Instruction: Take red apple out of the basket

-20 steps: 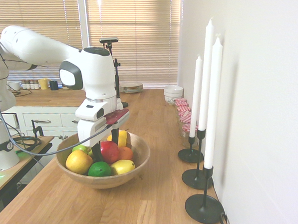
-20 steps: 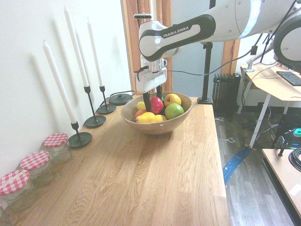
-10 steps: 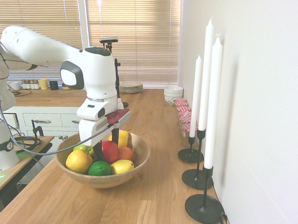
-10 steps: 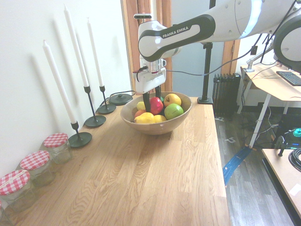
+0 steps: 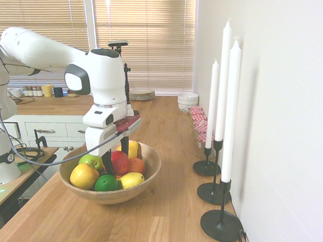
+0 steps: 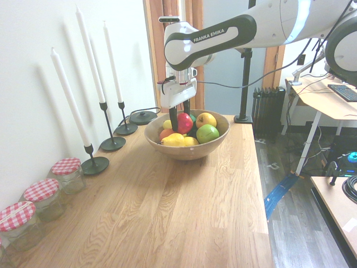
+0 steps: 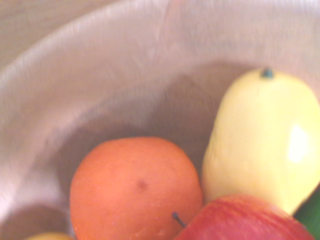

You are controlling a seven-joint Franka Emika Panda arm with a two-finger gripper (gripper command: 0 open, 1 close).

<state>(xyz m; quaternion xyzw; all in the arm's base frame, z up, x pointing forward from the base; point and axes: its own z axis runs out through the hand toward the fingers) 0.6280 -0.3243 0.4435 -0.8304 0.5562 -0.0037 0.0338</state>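
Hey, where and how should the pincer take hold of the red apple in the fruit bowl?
Across its widest middle, coming straight down from above. The red apple is round and sits packed among other fruit in the basket, so only its top is free. That is how the pincer stands now, one finger on either side, shut on it.

First exterior view: wide, along the oak table (image 5: 172, 218) toward the blinds. Second exterior view: wide, from the opposite end. Both share the shallow tan wooden basket (image 5: 148, 178) (image 6: 215, 142). Wrist view: close, blurred, looking down onto the basket wall (image 7: 100, 75).
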